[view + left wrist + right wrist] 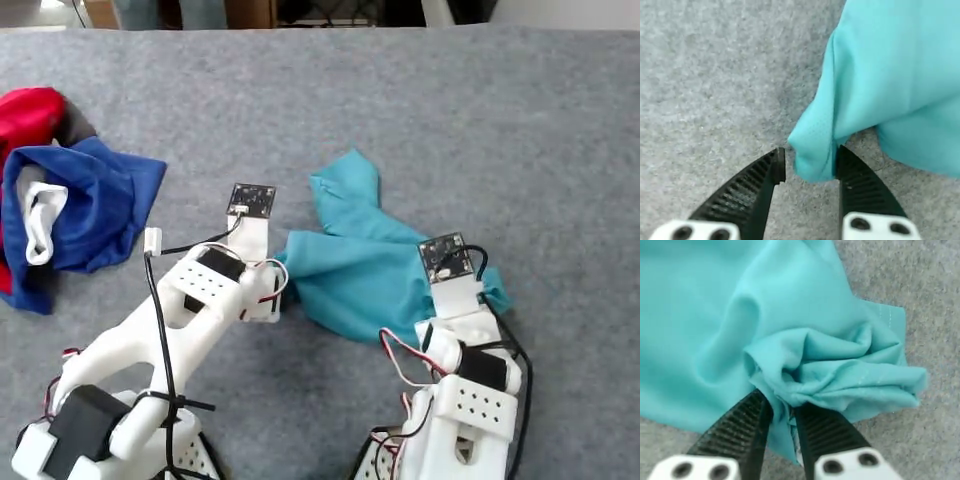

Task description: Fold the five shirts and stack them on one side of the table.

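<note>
A teal shirt (pixel 365 265) lies crumpled in the middle of the grey table (pixel 520 120). My left gripper (pixel 810 167) stands open over the shirt's left edge, and a folded corner of teal cloth (pixel 812 150) sits loosely between its fingers. Over at the shirt's right edge, my right gripper (pixel 782 407) is shut on a bunched fold of the teal shirt (pixel 830 370). Both arms reach in from the near side of the table, the left arm (pixel 215 285) and the right arm (pixel 465 300).
At the table's left edge is a heap of other shirts: a blue one (pixel 95 205) on top, with red (pixel 30 110), grey (pixel 80 125) and white (pixel 40 220) cloth showing. Bare grey table stretches across the back and right.
</note>
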